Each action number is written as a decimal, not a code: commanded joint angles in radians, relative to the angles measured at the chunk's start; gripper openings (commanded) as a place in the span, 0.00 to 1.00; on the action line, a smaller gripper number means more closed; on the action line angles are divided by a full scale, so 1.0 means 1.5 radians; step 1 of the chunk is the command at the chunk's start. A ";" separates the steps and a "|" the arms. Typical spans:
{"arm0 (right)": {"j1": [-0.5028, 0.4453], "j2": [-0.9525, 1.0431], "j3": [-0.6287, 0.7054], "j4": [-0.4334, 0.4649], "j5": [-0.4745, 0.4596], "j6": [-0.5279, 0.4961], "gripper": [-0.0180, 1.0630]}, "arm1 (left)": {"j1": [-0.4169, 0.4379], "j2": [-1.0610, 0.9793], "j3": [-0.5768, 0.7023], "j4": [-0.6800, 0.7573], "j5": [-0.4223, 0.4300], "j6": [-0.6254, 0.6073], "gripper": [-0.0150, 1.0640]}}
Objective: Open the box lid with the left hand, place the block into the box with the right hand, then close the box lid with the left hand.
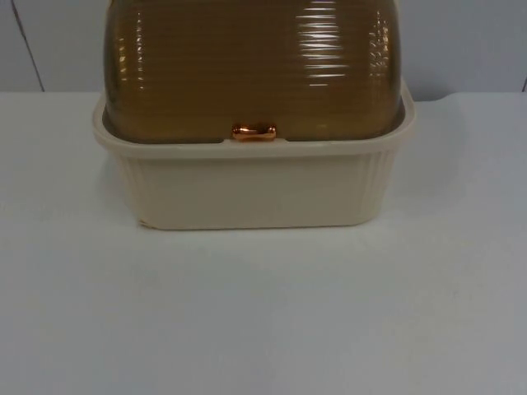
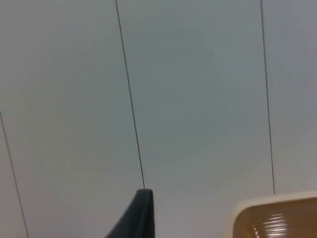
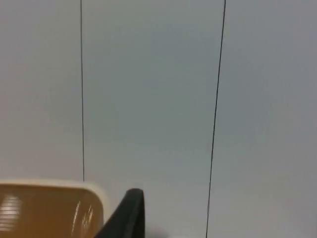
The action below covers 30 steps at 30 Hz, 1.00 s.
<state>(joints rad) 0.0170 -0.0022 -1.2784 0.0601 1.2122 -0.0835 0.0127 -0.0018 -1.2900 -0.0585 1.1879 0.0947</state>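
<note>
A cream ribbed box (image 1: 255,191) stands at the back middle of the table, against the wall. Its brown see-through domed lid (image 1: 255,66) is down on the rim, and a small copper handle (image 1: 254,132) sits at the lid's front edge. My left gripper (image 2: 141,218) is raised and faces the partition wall, with a corner of the box lid (image 2: 280,220) beside it. My right gripper (image 3: 130,215) is raised the same way, next to the other lid corner (image 3: 44,210). Both arms wait away from the box.
The white table top (image 1: 263,313) stretches wide in front of the box and on both sides of it. The grey partition wall (image 2: 198,99), with thin dark seams, rises right behind the box.
</note>
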 commanded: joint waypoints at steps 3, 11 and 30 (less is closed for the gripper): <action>0.004 0.001 0.058 -0.013 0.006 0.043 0.98 | -0.003 0.001 0.034 -0.003 -0.005 -0.034 0.99; 0.004 0.001 0.100 -0.029 0.006 0.048 0.98 | 0.000 0.001 0.074 0.035 0.001 -0.071 0.99; 0.004 0.001 0.208 -0.069 -0.037 0.043 0.99 | 0.000 0.001 0.255 0.030 -0.098 -0.023 0.99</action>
<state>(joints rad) 0.0170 -0.0022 -1.0162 -0.0211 1.1965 -0.0090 0.0127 -0.0018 -0.9659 0.0000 1.0961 0.0615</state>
